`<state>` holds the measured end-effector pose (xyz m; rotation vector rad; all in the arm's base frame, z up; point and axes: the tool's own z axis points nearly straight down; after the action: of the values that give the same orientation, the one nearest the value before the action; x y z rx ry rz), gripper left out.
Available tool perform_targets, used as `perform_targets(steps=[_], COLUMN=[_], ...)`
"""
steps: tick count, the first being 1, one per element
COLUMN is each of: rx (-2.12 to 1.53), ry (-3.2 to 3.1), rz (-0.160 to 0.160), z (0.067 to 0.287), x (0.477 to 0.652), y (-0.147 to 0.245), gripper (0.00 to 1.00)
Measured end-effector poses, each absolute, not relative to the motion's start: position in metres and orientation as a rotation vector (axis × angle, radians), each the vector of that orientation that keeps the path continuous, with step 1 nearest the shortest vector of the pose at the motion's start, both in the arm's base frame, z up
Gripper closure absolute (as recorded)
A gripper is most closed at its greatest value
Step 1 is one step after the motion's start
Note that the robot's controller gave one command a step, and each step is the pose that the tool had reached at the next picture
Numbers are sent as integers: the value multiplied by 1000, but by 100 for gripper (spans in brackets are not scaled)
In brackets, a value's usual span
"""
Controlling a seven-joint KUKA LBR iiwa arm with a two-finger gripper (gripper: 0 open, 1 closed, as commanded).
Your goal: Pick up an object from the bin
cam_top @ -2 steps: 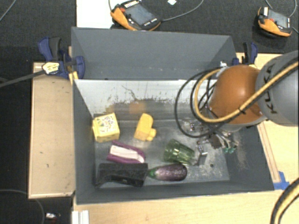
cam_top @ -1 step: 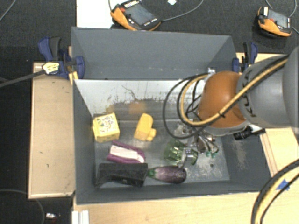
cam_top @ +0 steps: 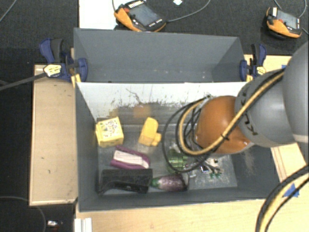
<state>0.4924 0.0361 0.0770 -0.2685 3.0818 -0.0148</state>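
Arm [cam_top: 277,105]: it is coming in from the right, crossing over the right rim of the bin [cam_top: 85,144] and covering the right half of the floor.
Orange cover [cam_top: 219,125]: it is sitting on the wrist, hanging over the right middle of the floor, with looped cables [cam_top: 179,132] bulging out on its left.
Gripper [cam_top: 195,167]: it is pointing down beneath the orange cover, near the front wall and right of centre; the cover and cables are hiding its tips, so whether they are apart or together is not readable.
Nearest thing: a dark purple oblong piece [cam_top: 170,182] with a green end is lying along the front wall, just left of and below the gripper; nothing is showing it as gripped.
Black block [cam_top: 124,180]: it is lying flat against the front wall, its right end meeting the purple oblong piece.
Purple-and-white piece [cam_top: 130,158]: it is resting just behind the black block, tilted.
Yellow printed cube [cam_top: 110,132]: it is sitting close to the left wall, mid-depth.
Yellow toy [cam_top: 149,131]: it is standing just right of the cube, apart from it and left of the cables.
Open room: bare floor is running along the back wall behind both yellow things, and a bare patch is showing in the front right corner.
Crowded edge: the front wall is having the black block and the purple oblong piece along it, its right end bare.
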Motion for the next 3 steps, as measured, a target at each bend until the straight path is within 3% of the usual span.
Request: perform_targets(steps=[1, 3], rx=[172, 168], ry=[3130, 3133], rz=[4, 4], z=[74, 86], x=[533, 532], y=[9, 9], gripper=[100, 100])
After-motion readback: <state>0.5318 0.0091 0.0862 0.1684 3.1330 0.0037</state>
